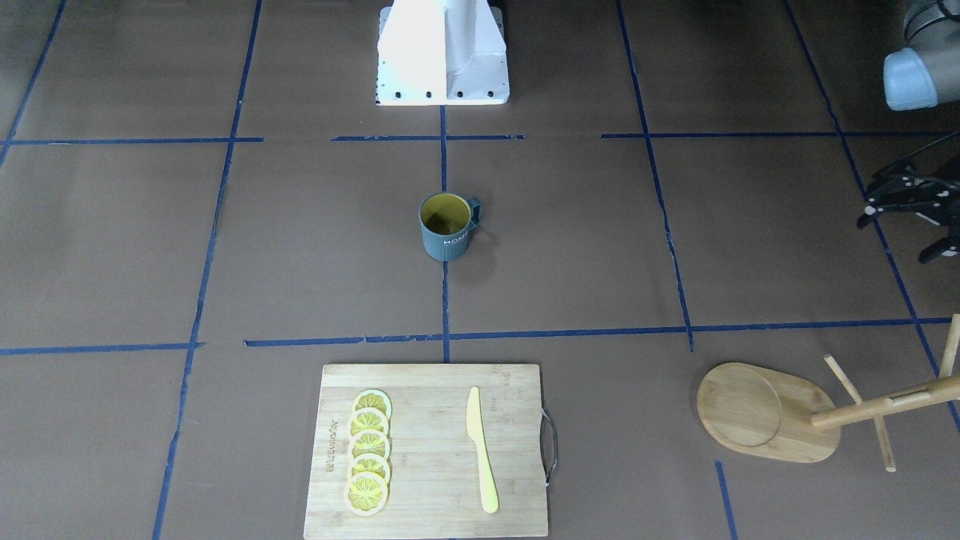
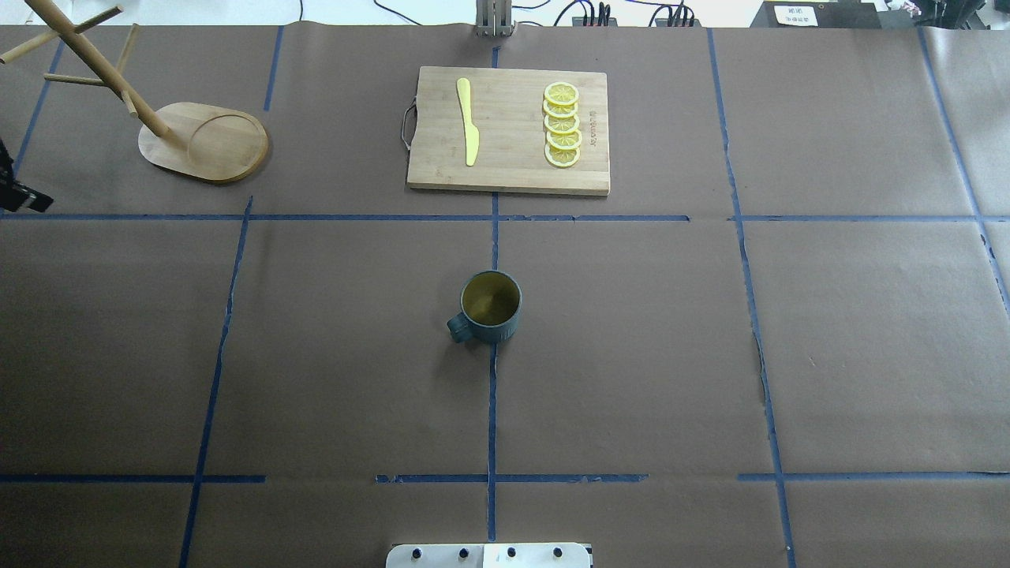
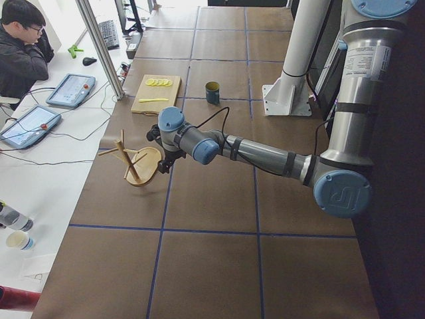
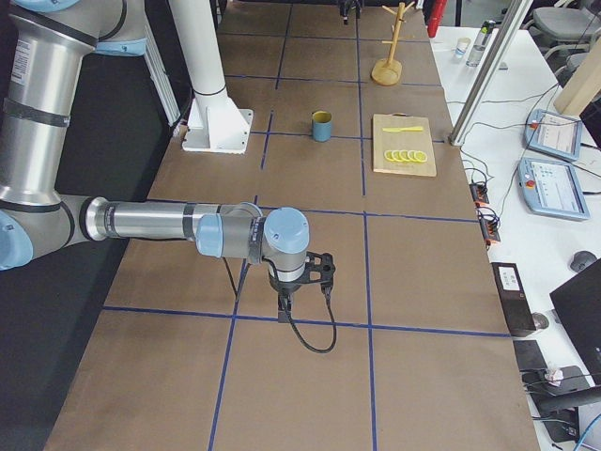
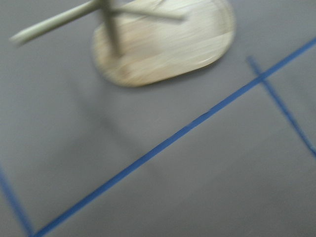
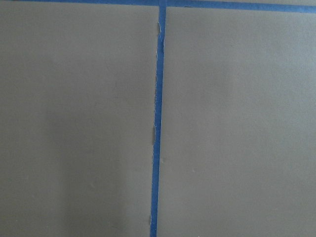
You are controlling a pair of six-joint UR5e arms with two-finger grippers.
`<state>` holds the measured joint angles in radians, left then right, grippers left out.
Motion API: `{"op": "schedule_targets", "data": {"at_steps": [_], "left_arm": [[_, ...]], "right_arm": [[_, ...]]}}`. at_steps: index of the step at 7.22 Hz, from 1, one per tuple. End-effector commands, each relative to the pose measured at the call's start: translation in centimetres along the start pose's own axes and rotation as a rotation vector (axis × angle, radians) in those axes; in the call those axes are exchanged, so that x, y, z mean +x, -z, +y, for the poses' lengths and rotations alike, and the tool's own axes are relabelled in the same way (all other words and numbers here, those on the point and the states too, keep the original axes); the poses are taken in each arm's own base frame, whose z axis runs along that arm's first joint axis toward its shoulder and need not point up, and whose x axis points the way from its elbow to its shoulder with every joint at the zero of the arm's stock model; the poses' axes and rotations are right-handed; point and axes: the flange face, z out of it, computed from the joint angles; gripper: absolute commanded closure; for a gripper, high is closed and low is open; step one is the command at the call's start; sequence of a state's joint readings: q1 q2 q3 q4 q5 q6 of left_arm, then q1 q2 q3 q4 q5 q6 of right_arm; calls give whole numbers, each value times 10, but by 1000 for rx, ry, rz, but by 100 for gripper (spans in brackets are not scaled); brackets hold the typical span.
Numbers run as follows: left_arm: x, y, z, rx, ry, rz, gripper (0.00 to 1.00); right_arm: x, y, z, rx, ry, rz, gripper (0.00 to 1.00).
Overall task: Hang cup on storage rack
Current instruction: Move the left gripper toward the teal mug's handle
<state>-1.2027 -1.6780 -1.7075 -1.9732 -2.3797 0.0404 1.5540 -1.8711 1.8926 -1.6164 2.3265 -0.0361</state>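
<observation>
The dark blue-grey cup [image 2: 490, 306] with a yellow interior stands upright at the table's middle, its handle toward my left; it also shows in the front view [image 1: 448, 227]. The bamboo storage rack [image 2: 203, 142] stands upright at the far left, with its oval base [image 1: 765, 411], pole and pegs bare. It fills the top of the blurred left wrist view [image 5: 163, 44]. My left gripper [image 1: 896, 236] hovers near the rack at the table's left edge, looks open and is empty. My right gripper [image 4: 300, 277] hovers over bare table far from the cup; it is open and empty.
A bamboo cutting board [image 2: 509, 170] with several lemon slices [image 2: 562, 125] and a yellow knife [image 2: 467, 120] lies beyond the cup. The white robot pedestal [image 1: 442, 52] stands on my side of the cup. An operator [image 3: 20, 46] sits at a side table.
</observation>
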Motion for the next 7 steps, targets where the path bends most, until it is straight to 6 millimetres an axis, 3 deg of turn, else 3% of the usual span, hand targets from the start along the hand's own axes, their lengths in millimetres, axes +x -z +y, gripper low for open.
{"op": "schedule_targets", "data": {"at_steps": [1,3,5,7], "left_arm": [[91,-50,-33,88,-78,126,0],[172,-77,-60,269,-43,171,0],[269,-135,-72,389,-116,150,0],[343,-161,-86,484,-148,133,0]], "right_arm": [[-2,1,-1,4,5,-2,0],[-2,2,-4,6,5,-2,0],[-2,2,-5,7,6,-2,0],[-3,4,-8,11,8,-2,0]]}}
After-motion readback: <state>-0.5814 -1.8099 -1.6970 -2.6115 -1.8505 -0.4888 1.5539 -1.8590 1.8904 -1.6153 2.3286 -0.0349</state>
